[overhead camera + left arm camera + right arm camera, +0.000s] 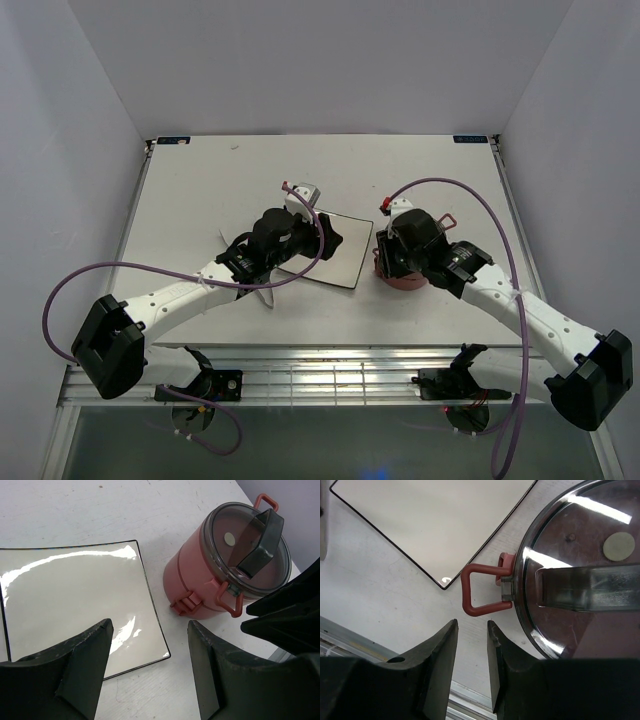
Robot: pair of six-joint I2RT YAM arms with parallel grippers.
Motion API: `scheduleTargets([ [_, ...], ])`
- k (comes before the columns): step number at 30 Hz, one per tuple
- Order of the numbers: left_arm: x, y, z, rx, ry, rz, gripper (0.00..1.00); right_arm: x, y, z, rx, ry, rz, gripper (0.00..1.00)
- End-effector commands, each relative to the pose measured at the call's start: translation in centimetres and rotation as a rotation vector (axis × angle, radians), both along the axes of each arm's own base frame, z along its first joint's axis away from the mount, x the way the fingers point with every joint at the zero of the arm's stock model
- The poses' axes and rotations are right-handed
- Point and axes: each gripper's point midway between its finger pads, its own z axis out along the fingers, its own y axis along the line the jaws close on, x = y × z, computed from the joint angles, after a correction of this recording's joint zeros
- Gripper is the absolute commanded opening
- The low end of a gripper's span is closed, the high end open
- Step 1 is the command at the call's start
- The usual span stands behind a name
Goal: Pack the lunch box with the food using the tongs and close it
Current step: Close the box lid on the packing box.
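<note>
1. Top view: a white tabletop [200, 180] boxed in by grey walls [300, 60]; the square plate [345, 258] lies mid-table, the lidded lunch box [402, 280] just right of it.
2. Left wrist: the left gripper [150, 624] hangs wide open and empty over the plate's corner.
3. Right wrist: the right gripper [471, 625], jaws slightly apart and empty, hovers beside the box's red side handle [477, 590].

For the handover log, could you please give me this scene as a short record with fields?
lunch box: stacked, lid on, standing beside the plate, apart from it
square plate: glossy, no food seen on it
left gripper: fingers wide apart, holding nothing, near the plate's edge
right gripper: fingers narrowly parted, holding nothing, just short of the red side loop at the lid's rim
</note>
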Motion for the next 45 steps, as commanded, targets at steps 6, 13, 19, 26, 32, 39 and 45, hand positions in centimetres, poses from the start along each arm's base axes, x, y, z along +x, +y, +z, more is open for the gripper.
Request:
scheduleTargets([
  [6,0.7,-0.1,0.7,-0.015,-0.016,0.018,0.72,-0.2,-0.1,-0.7,0.006,0.004,-0.011,0.36],
  [13,0.7,0.0,0.6,-0.012,-0.013,0.021,0.72,0.7,0.7,-1.0,0.011,-0.014,-0.005,0.36],
  [19,0.9,0.1,0.8,0.0,-0.021,0.025,0.72,1.3,1.0,-1.0,0.004,-0.018,-0.007,0.36],
  [26,1.1,-0.2,0.9,-0.004,-0.024,0.018,0.72,1.6,0.9,-0.9,-0.002,-0.03,-0.019,0.36],
  [32,1.2,-0.6,0.7,-0.005,-0.016,0.011,0.72,2.0,1.0,-0.8,-0.004,-0.037,-0.024,0.35],
  [39,1.0,-0.6,0.6,-0.006,-0.018,0.006,0.72,2.3,1.4,-0.7,0.003,-0.041,-0.02,0.35],
  [45,1.1,-0.7,0.8,-0.01,-0.02,0.001,0.72,2.5,1.7,-0.6,0.006,-0.042,-0.017,0.35],
])
